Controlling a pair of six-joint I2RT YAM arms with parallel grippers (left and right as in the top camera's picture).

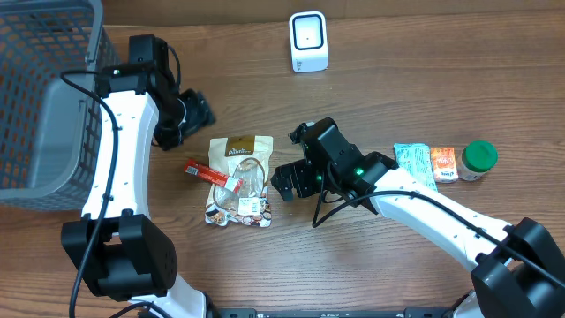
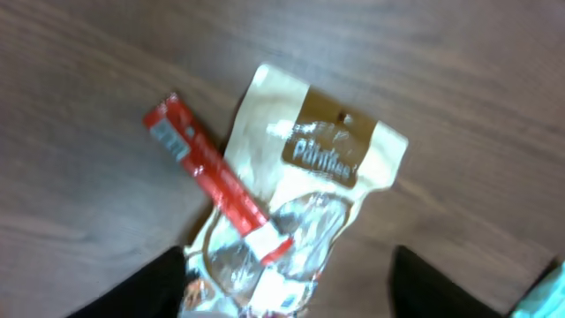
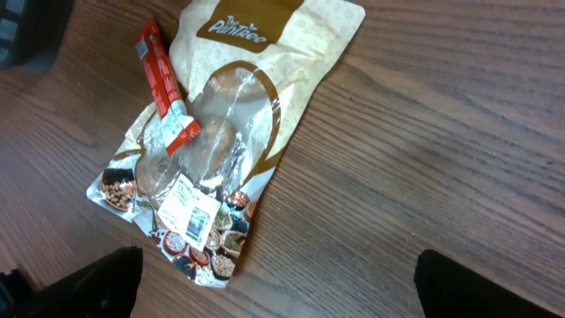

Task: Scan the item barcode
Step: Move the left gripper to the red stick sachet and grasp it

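A beige and brown snack pouch [image 1: 238,181] lies flat on the wooden table, with a red stick packet [image 1: 210,173] lying across its left side. In the right wrist view the pouch [image 3: 256,97] shows a white barcode label [image 3: 190,212] near its lower end. The white scanner [image 1: 308,41] stands at the back of the table. My left gripper [image 1: 194,110] hangs up and to the left of the pouch, open, with nothing between its fingers [image 2: 163,287]. To the pouch's right my right gripper [image 1: 287,179] stands open and empty, over bare wood [image 3: 282,291].
A grey plastic basket [image 1: 48,97] fills the far left. On the right lie a teal packet [image 1: 413,163], an orange packet [image 1: 444,163] and a green-lidded jar [image 1: 478,161].
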